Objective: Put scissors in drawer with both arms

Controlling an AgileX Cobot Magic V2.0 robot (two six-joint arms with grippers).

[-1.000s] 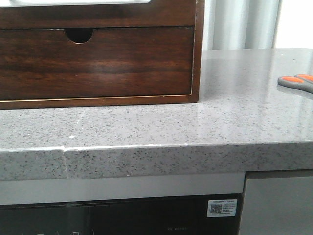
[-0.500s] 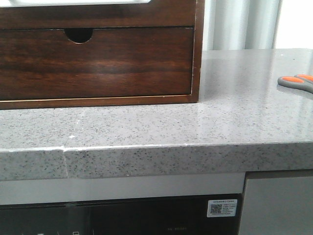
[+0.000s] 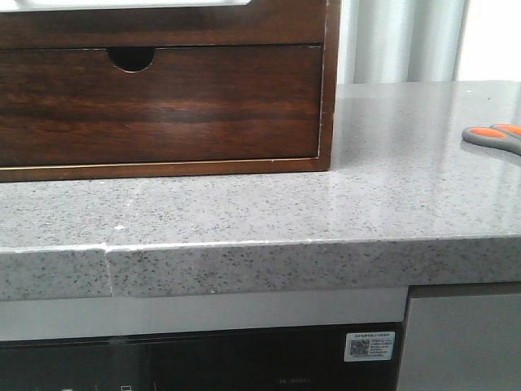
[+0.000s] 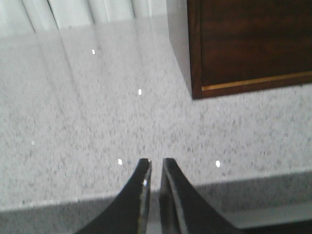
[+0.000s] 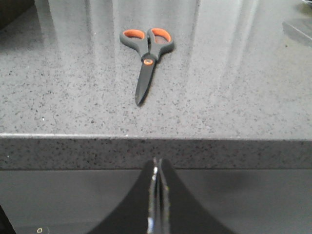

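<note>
The scissors (image 3: pixel 491 137), grey with orange-lined loops, lie flat on the grey counter at the far right edge of the front view. In the right wrist view the scissors (image 5: pixel 146 54) point blade-first toward my right gripper (image 5: pixel 157 163), which is shut, empty, and low in front of the counter's edge. My left gripper (image 4: pixel 156 163) is shut but for a thin slit, empty, at the counter's front edge, left of the wooden cabinet (image 4: pixel 253 44). The drawer (image 3: pixel 163 24) shows only as a plain low panel under a whitish rim at the top. Neither gripper shows in the front view.
Below that panel is a taller drawer front with a half-round notch (image 3: pixel 130 57). The cabinet (image 3: pixel 327 90) stands on the speckled stone counter (image 3: pixel 244 212), which has a seam at its front left. Dark appliance fronts sit under the counter.
</note>
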